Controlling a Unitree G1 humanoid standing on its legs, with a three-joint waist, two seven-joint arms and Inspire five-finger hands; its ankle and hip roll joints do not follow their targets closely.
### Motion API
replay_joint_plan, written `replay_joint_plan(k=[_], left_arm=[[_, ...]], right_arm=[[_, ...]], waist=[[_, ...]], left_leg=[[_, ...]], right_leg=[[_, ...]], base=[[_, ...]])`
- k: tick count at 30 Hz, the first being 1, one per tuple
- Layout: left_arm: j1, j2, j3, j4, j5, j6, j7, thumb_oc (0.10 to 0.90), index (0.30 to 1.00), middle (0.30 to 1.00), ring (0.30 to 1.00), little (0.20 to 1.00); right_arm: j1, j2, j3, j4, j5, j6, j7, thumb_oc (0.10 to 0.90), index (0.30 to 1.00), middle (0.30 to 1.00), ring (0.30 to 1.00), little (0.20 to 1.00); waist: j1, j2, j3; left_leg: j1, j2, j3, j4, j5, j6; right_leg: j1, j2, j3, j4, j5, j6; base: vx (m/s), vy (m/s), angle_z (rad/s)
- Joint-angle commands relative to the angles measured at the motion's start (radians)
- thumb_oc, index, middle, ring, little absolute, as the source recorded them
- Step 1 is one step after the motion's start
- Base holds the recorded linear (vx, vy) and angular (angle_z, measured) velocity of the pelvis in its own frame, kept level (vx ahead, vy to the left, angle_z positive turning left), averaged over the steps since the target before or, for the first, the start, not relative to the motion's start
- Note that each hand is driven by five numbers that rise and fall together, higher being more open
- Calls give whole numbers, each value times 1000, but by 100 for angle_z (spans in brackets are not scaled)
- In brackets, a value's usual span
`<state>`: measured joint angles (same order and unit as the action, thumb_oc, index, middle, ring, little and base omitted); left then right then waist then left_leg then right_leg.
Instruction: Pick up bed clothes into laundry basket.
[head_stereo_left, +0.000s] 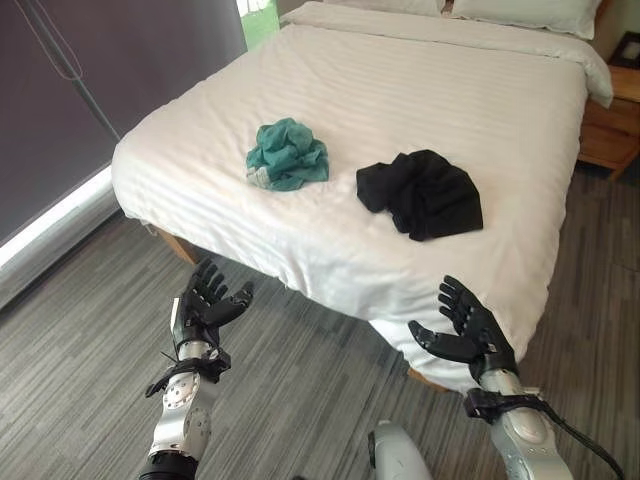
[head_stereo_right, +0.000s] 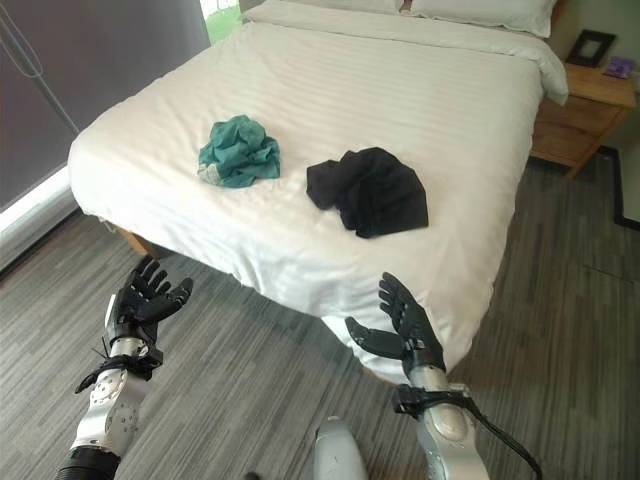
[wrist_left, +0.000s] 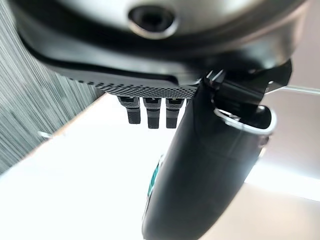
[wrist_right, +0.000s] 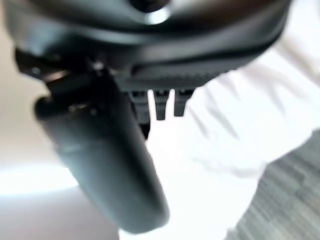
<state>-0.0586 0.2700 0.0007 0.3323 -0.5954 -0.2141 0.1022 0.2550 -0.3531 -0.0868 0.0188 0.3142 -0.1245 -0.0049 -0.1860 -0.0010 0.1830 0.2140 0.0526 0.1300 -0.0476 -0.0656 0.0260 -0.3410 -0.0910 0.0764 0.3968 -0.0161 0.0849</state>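
One bed (head_stereo_left: 450, 90), two crumpled garments on it, one teal garment (head_stereo_left: 288, 155) and one black garment (head_stereo_left: 423, 193), two pillows (head_stereo_left: 520, 12) at the head, one wooden nightstand (head_stereo_left: 612, 130), two robot hands, left hand (head_stereo_left: 207, 298) and right hand (head_stereo_left: 467, 322)

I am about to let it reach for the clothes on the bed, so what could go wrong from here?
Both garments lie well onto the bed, beyond the open left hand and right hand, so a long reach may be needed. The fingers could gather the white sheet along with the teal garment or black garment. No laundry basket is visible here.
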Motion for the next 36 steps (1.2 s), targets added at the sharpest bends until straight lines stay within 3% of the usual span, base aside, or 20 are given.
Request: replay_joint_plan(k=[1,4,5,6,7,8,10,12,13,15,21,22,23,24,26,28,30,31,34,36], left_arm=[[-146,31,25,-53,-1,-104,-31,800,900,900,900,900],[-170,-17,38,-85,-54,-146,-9,800,900,900,900,900],[-158,-33,45,-84,-86,-147,-15,800,900,900,900,900],[-158,-33,45,-84,-86,-147,-15,800,900,900,900,900],[-166,-48,62,-98,-121,-167,-2,800,900,900,900,900],[-177,-57,62,-115,-138,-174,7,800,900,900,900,900],[-186,-47,75,-109,-122,-170,37,800,900,900,900,900],[-187,-38,75,-102,-124,-171,35,800,900,900,900,900],[-183,-10,81,-97,-103,-172,42,800,900,900,900,900],[-175,12,110,-91,-89,-177,50,800,900,900,900,900],[-103,36,230,-125,-108,-213,81,800,900,900,900,900],[-99,56,246,-127,-112,-224,93,800,900,900,900,900],[-97,66,250,-130,-110,-227,94,800,900,900,900,900],[-98,67,251,-130,-111,-228,93,800,900,900,900,900],[-95,112,266,-143,-93,-225,94,800,900,900,900,900],[-98,127,267,-149,-91,-225,89,800,900,900,900,900],[-130,172,237,-154,-51,-212,78,800,900,900,900,900],[-149,203,206,-135,1,-199,75,800,900,900,900,900],[-214,301,135,-148,118,-175,113,800,900,900,900,900],[-216,304,133,-147,118,-174,114,800,900,900,900,900]], right_arm=[[-78,-70,-151,-130,-34,-125,-34,800,900,900,900,900],[-91,-111,-210,-167,-43,-141,-74,800,900,900,900,900],[-76,-125,-240,-177,-37,-138,-71,800,900,900,900,900],[-75,-125,-240,-177,-37,-138,-71,800,900,900,900,900],[-79,-136,-267,-195,-36,-141,-81,800,900,900,900,900],[-89,-145,-280,-208,-22,-147,-103,800,900,900,900,900],[-105,-137,-302,-195,50,-160,-143,800,900,900,900,900],[-103,-129,-296,-205,75,-167,-135,800,900,900,900,900],[-103,-135,-283,-218,88,-166,-123,800,900,900,900,900],[-102,-157,-288,-219,57,-147,-113,800,900,900,900,900],[-150,-190,-274,-200,21,-136,-108,800,900,900,900,900],[-167,-218,-266,-194,2,-134,-117,800,900,900,900,900],[-176,-224,-261,-191,3,-134,-119,800,900,900,900,900],[-178,-225,-260,-190,4,-135,-119,800,900,900,900,900],[-192,-237,-255,-175,14,-134,-115,800,900,900,900,900],[-200,-231,-249,-167,23,-136,-113,800,900,900,900,900],[-193,-213,-262,-180,48,-130,-90,800,900,900,900,900],[-183,-195,-272,-183,59,-132,-88,800,900,900,900,900],[-203,-130,-225,-190,115,-151,-93,800,900,900,900,900],[-204,-127,-226,-189,116,-151,-92,800,900,900,900,900]], waist=[[-80,5,-48],[-97,-10,-52],[-106,-26,-59],[-106,-25,-60],[-84,-49,-53],[-69,-66,-42],[-33,-92,-34],[-23,-89,-37],[-21,-66,-42],[-26,-56,-44],[-9,-35,-61],[5,-29,-62],[13,-23,-62],[14,-24,-61],[41,-9,-72],[47,-12,-77],[47,1,-92],[38,-11,-93],[32,-3,-84],[36,-5,-87]], left_leg=[[43,-102,7,-40,47,-58],[61,-93,2,119,96,-107],[-2,-76,15,306,151,-153],[-4,-75,15,309,149,-153],[-102,-81,2,504,204,-204],[-165,-72,4,578,223,-222],[-283,69,103,483,184,-173],[-264,78,130,401,188,-157],[-265,104,160,227,200,-150],[-242,126,165,139,242,-159],[-211,249,101,37,323,-195],[-215,313,61,25,391,-211],[-212,330,32,24,414,-217],[-210,330,34,21,417,-218],[-191,338,-70,26,440,-243],[-193,327,-97,58,405,-246],[-198,267,-107,74,254,-242],[-205,225,-94,87,189,-230],[-216,146,-82,96,151,-183],[-211,147,-77,92,143,-184]], right_leg=[[98,99,-6,-291,144,73],[150,97,-75,-324,159,52],[195,107,-31,-334,154,26],[195,108,-31,-334,154,26],[235,85,-37,-334,144,12],[269,77,-29,-345,140,-3],[369,54,-28,-395,106,-16],[374,52,-24,-389,93,-15],[382,63,-28,-376,58,-16],[381,68,-19,-352,15,-24],[377,22,69,-267,-59,10],[374,-12,108,-237,-80,28],[373,-29,125,-229,-87,39],[370,-29,127,-224,-91,39],[383,-80,176,-236,-90,68],[401,-115,184,-257,-78,81],[424,-203,174,-283,-2,120],[419,-251,183,-294,109,141],[322,-256,206,-263,324,107],[321,-255,206,-261,315,104]], base=[[344,-48,31],[450,-154,10],[191,-146,38],[216,-179,37],[200,-127,-9],[394,-192,-41],[392,-60,-32],[219,87,-2],[262,144,-3],[284,165,-11],[226,257,-50],[210,404,-53],[224,406,-51],[145,287,-52],[291,517,-62],[280,459,-66],[308,541,-49],[183,500,2],[140,391,12],[62,382,-23]])
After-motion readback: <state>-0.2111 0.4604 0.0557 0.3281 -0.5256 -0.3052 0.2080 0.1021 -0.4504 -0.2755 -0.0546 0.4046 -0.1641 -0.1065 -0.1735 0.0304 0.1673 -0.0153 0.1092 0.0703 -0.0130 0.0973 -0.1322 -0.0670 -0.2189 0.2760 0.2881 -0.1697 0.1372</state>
